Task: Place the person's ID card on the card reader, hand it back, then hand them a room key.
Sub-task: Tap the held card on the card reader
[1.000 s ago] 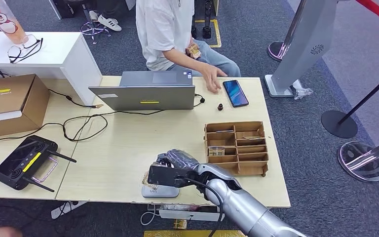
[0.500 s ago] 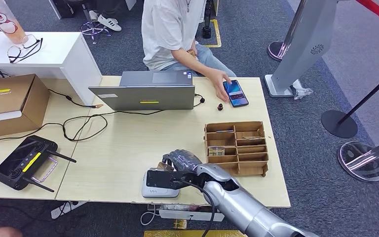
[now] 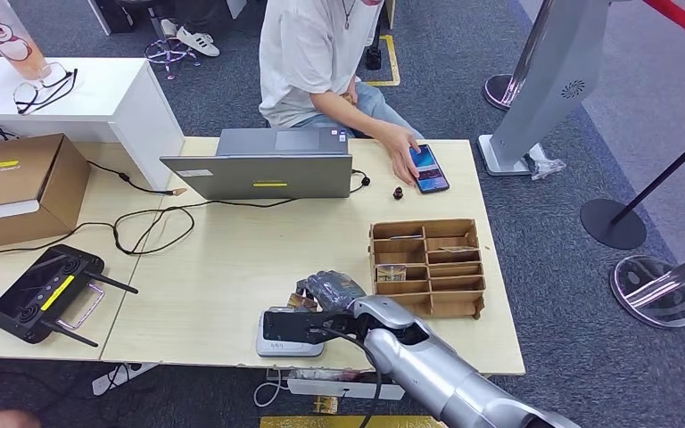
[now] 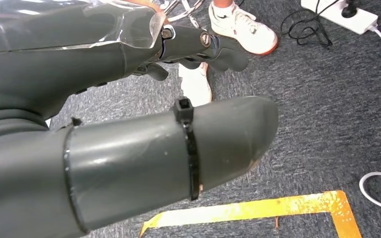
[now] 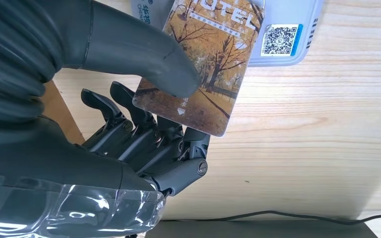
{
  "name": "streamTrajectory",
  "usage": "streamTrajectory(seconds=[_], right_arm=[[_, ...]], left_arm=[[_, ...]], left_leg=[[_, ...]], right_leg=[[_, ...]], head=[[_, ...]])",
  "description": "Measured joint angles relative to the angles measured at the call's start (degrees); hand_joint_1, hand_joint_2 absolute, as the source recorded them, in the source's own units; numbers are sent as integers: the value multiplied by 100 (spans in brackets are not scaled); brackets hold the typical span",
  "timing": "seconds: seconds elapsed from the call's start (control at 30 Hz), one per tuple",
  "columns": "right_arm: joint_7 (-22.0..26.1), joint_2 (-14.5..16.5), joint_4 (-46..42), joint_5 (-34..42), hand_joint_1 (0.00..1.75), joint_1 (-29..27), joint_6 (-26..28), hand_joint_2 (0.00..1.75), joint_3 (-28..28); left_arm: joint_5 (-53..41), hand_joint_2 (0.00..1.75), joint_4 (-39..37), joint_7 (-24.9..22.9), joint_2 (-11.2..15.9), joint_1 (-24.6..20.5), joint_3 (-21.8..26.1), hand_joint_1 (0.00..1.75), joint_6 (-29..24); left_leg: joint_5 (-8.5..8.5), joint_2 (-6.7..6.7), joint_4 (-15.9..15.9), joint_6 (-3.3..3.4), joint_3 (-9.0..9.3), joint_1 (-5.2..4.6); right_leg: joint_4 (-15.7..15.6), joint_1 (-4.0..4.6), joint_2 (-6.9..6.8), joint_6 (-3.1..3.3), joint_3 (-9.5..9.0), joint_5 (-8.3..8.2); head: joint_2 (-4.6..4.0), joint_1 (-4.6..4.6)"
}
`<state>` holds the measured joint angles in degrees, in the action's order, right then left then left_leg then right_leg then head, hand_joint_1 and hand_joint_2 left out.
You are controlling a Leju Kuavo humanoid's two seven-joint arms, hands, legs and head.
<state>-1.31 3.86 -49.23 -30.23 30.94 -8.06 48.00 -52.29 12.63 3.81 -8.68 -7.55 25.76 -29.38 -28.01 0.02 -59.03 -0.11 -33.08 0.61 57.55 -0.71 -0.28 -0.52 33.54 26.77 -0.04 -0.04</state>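
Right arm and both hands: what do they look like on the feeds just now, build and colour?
The right arm is a silver tube with a black cable along it and a black box at the wrist. The right hand has a grey ribbed cover, thick grey thumb, dark jointed fingers and clear film. The left hand looks alike, with a black zip tie around its thumb.

From my station: card reader [image 3: 289, 337] at the table's [image 3: 232, 267] near edge, right hand [image 3: 328, 292] just behind it, holding the card [image 5: 198, 67] partly over the reader. Compartment tray [image 3: 427, 266] to its right. Laptop [image 3: 268, 165] at far edge; phone [image 3: 427, 168] right of it, under a person's hand [image 3: 401, 147]. Controller [image 3: 46, 292] near left; box [image 3: 13, 187] behind it.
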Motion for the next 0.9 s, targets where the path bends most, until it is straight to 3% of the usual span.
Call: streamTrajectory(seconds=[0.9], right_arm=[[-165, 125, 226, -454, 175, 6, 321, 175, 120]], left_arm=[[21, 0, 0, 50, 6, 1, 3, 0, -36]], left_leg=[[0, 0, 0, 0, 1, 0]], right_leg=[[0, 0, 0, 0, 0, 0]], head=[[0, 0]])
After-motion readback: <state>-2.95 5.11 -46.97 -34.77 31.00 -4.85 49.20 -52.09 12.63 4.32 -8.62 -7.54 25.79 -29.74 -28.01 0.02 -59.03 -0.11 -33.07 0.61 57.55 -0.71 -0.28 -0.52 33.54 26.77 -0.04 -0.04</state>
